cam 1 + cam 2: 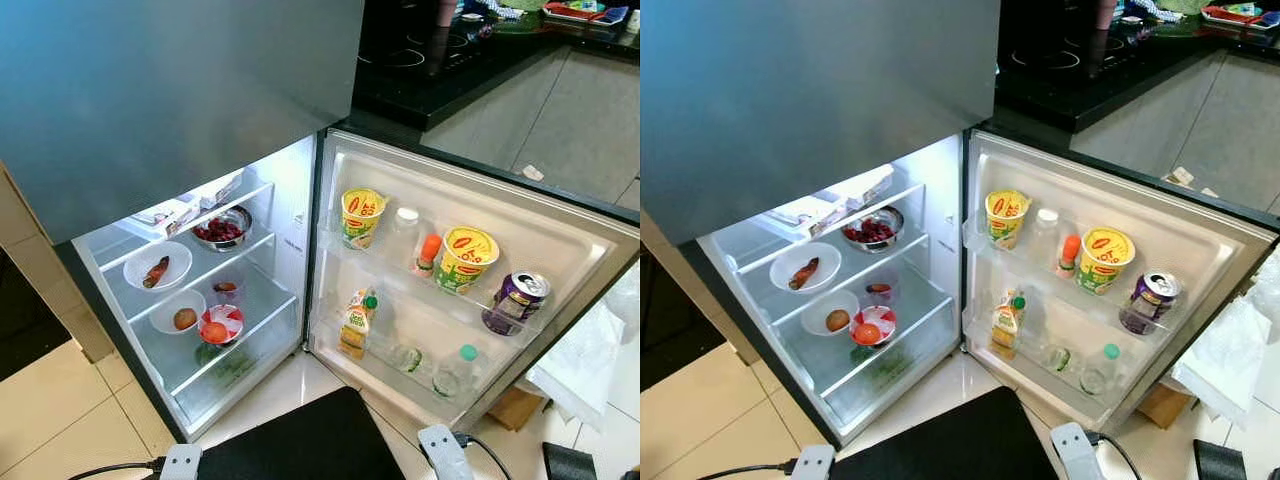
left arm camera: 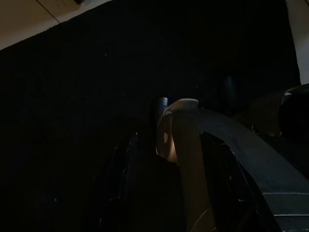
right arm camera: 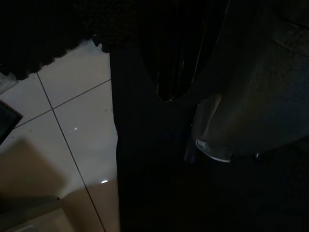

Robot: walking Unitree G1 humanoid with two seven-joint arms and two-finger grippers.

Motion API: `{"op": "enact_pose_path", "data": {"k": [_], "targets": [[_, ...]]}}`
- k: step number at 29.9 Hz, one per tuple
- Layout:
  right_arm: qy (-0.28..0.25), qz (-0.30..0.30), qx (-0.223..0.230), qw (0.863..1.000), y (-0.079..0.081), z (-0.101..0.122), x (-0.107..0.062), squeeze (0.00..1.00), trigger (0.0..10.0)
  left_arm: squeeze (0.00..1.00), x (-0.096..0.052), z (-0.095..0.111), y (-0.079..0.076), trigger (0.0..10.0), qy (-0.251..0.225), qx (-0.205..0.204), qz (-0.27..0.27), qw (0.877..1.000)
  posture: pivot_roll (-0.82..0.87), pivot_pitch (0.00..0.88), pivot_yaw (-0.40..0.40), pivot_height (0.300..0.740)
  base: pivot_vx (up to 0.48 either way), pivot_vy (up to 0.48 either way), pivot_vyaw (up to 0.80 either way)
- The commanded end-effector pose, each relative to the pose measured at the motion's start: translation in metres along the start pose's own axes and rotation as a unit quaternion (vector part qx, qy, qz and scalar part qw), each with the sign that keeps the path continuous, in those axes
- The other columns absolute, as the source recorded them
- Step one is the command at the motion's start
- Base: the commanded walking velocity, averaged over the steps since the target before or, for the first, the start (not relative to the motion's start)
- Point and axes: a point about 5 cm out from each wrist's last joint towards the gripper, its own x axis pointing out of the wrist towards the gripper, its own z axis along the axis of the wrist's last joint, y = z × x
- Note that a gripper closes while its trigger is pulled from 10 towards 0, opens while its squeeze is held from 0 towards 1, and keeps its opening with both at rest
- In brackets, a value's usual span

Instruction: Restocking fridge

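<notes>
1. Fridge (image 1: 300,225): the lower compartment stands open and lit. Its door (image 1: 560,225) is swung fully out to the robot's right, beside the kitchen counter (image 1: 480,70).
2. Interior shelves: a metal bowl of red fruit (image 1: 221,229) sits on the middle shelf. A white plate (image 1: 157,266) lies on the same shelf. A white bowl (image 1: 178,311) and a red-and-white bowl (image 1: 221,323) occupy the lowest shelf.
3. Door racks: the upper rack holds two yellow tubs (image 1: 467,258), a small orange-capped bottle (image 1: 427,254) and a purple can (image 1: 516,302). The lower rack holds a carton (image 1: 353,323) and a green-capped bottle (image 1: 456,370).
4. Arms: both hang idle at the robot's sides. The wrist views are too dark to judge either gripper; finger spread cannot be told, and no item is seen held.
5. Step in hand, as judged: surveying the open fridge before loading; no stock for placing is visible here.
6. Next move calls for: locating an item to load, then choosing free space.
</notes>
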Motion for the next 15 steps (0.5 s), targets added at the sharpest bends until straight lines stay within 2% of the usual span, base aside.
{"op": "enact_pose_path", "data": {"k": [1,6,15], "targets": [[0.010,0.001,0.003,1.000,0.0010,-0.0047,-0.0002,0.00,10.0,0.00,-0.0004,-0.0072,-0.0020,10.0,0.014,-0.007,-0.001,1.000,0.00,0.000,-0.035,0.739,0.000,0.000,0.00],[0.016,0.012,-0.005,1.000,0.0085,-0.0079,0.0008,0.00,10.0,0.00,-0.0011,-0.0126,-0.0035,10.0,0.021,-0.006,-0.003,1.000,0.00,0.000,-0.034,0.739,0.000,0.000,0.00],[0.017,0.012,-0.007,1.000,0.0093,-0.0086,0.0009,0.00,10.0,0.00,-0.0014,-0.0146,-0.0039,10.0,0.025,-0.004,-0.004,1.000,0.00,0.000,-0.028,0.739,0.000,0.000,0.00]]}}
